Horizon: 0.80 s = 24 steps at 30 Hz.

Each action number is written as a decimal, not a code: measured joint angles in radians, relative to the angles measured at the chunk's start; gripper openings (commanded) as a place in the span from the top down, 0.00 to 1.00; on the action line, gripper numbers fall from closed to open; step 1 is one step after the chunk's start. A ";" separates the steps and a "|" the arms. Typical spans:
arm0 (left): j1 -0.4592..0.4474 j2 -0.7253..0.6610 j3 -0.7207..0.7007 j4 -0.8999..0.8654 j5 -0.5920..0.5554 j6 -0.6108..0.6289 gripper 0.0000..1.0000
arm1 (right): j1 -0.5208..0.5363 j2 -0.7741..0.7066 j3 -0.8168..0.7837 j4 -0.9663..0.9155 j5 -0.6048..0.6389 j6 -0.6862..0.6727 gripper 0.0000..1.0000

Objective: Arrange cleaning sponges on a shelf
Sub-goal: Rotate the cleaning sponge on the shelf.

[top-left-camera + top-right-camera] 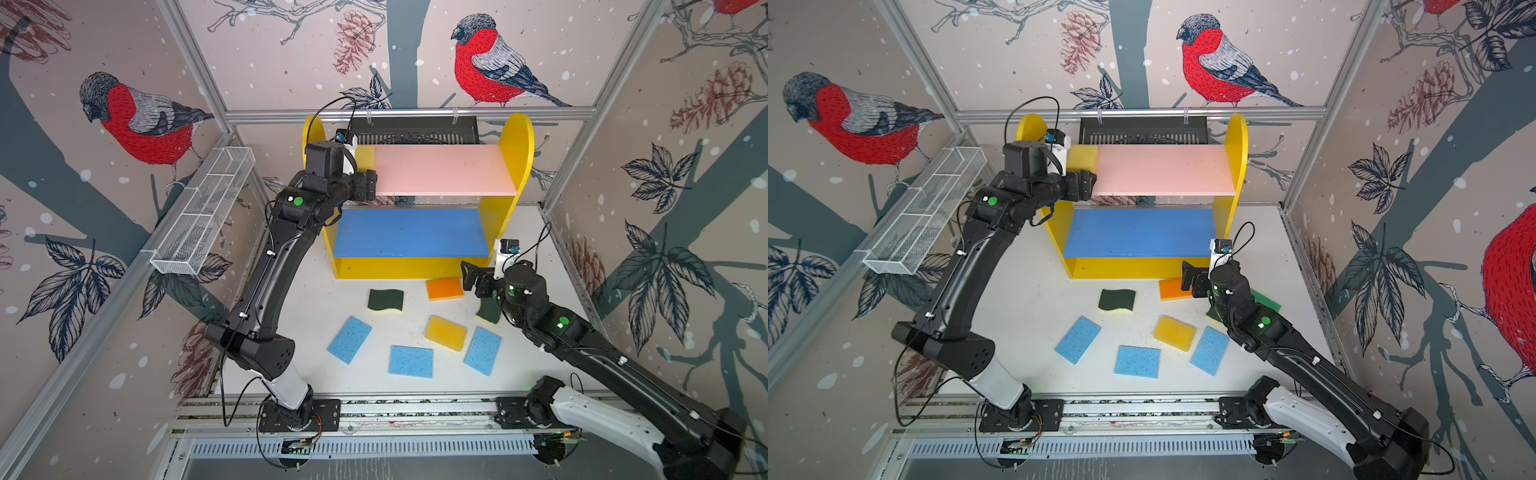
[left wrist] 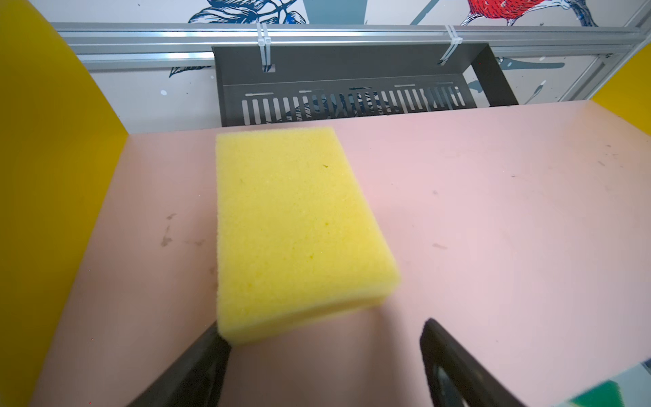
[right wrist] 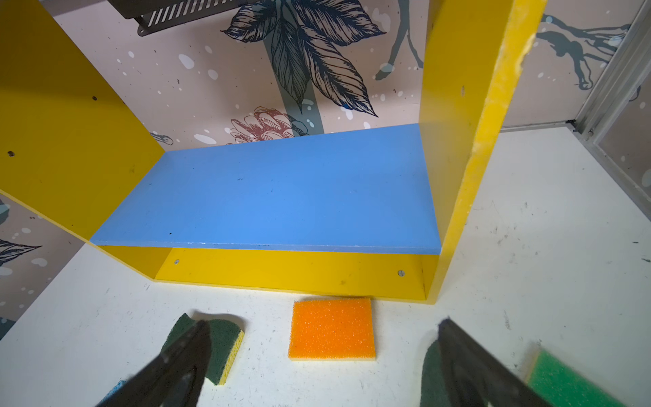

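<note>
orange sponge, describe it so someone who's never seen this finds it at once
Find the yellow-sided shelf at the back of the white table. On the table just in front of the shelf's bottom board, near the right end, lies the orange sponge. It is the only orange-topped one; the dark-green sponge and yellow sponge nearby differ in colour.
</note>
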 measured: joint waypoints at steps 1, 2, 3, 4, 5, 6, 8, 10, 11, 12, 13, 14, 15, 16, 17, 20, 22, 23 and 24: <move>0.000 -0.002 -0.002 0.000 0.007 0.000 0.16 | 0.000 0.000 0.000 0.000 0.000 0.000 0.00; 0.000 -0.002 -0.002 0.000 0.014 0.000 0.16 | 0.000 0.000 -0.002 0.000 0.000 0.000 0.00; 0.000 -0.003 -0.002 0.000 0.019 0.000 0.16 | 0.000 0.000 -0.002 0.000 0.000 0.000 0.00; 0.000 -0.003 -0.003 0.000 0.020 0.000 0.16 | 0.000 0.001 -0.003 0.000 0.000 0.000 0.00; 0.000 -0.003 -0.003 0.000 0.020 0.000 0.16 | 0.000 0.000 -0.003 0.000 0.000 0.000 0.00; 0.000 -0.003 -0.003 0.000 0.020 0.000 0.16 | 0.000 0.000 -0.003 0.000 0.000 0.001 0.00; 0.000 -0.005 -0.003 0.000 0.019 -0.001 0.16 | 0.000 0.000 -0.004 0.000 0.000 0.001 0.00; 0.000 -0.008 -0.003 -0.008 0.006 -0.007 0.15 | 0.000 0.000 -0.004 0.000 0.000 0.001 0.00; 0.000 -0.012 -0.003 -0.014 -0.009 -0.007 0.15 | 0.000 0.000 -0.004 0.000 0.000 0.001 0.00; 0.000 -0.017 -0.002 -0.022 -0.018 -0.008 0.15 | 0.000 0.000 -0.004 0.000 0.000 0.001 0.00; 0.000 -0.021 -0.002 -0.026 -0.028 -0.009 0.15 | 0.000 0.000 -0.004 0.000 0.000 0.001 0.00; 0.000 -0.028 -0.002 -0.028 -0.037 -0.010 0.15 | 0.000 0.001 -0.004 0.000 0.000 0.001 0.00; 0.000 -0.036 -0.002 -0.031 -0.044 -0.010 0.15 | 0.000 0.001 -0.003 0.000 0.000 0.001 0.00; 0.000 -0.042 -0.002 -0.034 -0.050 -0.010 0.15 | 0.000 0.002 -0.003 0.000 0.000 0.001 0.00; 0.000 -0.049 -0.002 -0.037 -0.058 -0.010 0.15 | 0.000 0.002 -0.003 0.000 0.000 0.001 0.00; 0.000 -0.064 -0.005 -0.038 -0.058 -0.010 0.15 | 0.000 0.003 -0.002 0.000 -0.001 0.001 0.00; 0.000 -0.076 -0.014 -0.039 -0.053 -0.010 0.16 | 0.000 0.003 -0.002 0.000 0.000 0.001 0.00; 0.000 -0.084 -0.021 -0.039 -0.051 -0.010 0.16 | 0.000 0.003 -0.002 0.000 0.000 0.002 0.00; 0.000 -0.095 -0.034 -0.039 -0.050 -0.010 0.17 | 0.000 0.003 -0.002 0.000 0.000 0.003 0.00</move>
